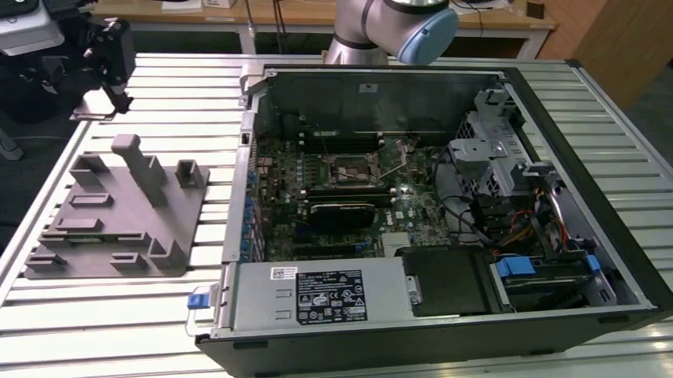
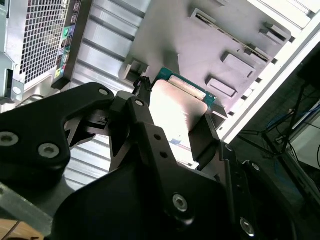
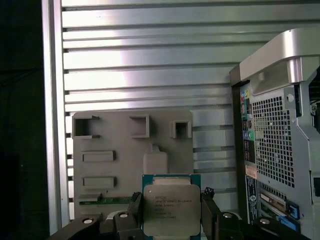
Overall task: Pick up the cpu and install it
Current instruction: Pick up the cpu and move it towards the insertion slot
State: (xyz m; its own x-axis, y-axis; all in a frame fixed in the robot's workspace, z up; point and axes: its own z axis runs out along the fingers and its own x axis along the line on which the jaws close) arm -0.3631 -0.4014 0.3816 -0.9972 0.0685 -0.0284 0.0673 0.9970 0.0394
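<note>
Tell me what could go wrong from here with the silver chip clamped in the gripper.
1. The black gripper pinches the flat silver square cpu by two thin edges only; a jolt could tilt or drop it.
2. The black square socket sits deep inside the open black computer case, beside grey cables; the gripper might catch there, and a tilted chip could seat badly.

We see a slatted metal surface (image 1: 126, 315) carrying two things. A grey fixture (image 1: 116, 220) with raised blocks and posts lies flat toward the exterior view's left. Just beside it, toward the exterior view's right, an open computer case (image 1: 421, 346) lies on its side, its innards facing up.
</note>
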